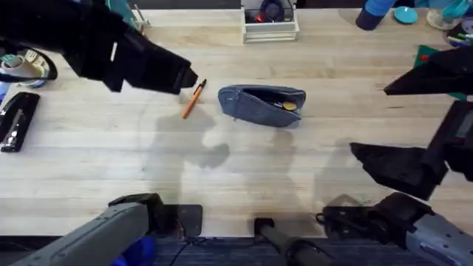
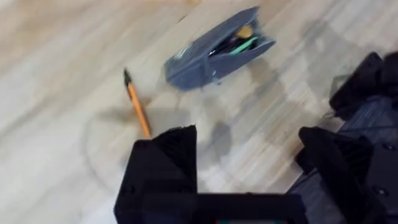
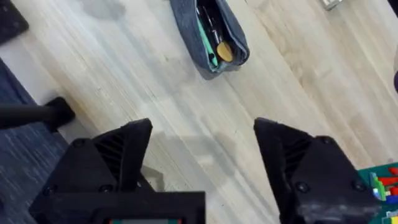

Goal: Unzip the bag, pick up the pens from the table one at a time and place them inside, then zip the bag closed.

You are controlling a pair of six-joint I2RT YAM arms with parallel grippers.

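The bag lies near the middle of the surface, and its zip is open. Dark things, a green thing and something yellow sit inside it. One orange pen lies just beside the bag, at its 9 o'clock, and does not touch it.

The left pincer is wide open and holds nothing. In the overhead view the left arm hangs near the pen, at about the pen's 11 o'clock. The right pincer is wide open too and holds nothing. It waits well apart from the bag, at about the bag's 3 o'clock.

The pen is thin and round. I think it could roll away or slip if the fingers close a little off to one side. The bag is soft, so a push could slide it or fold its mouth shut.

A black stapler lies far off at the bag's 9 o'clock. A white tray sits at its 12 o'clock. Neither is in the way.
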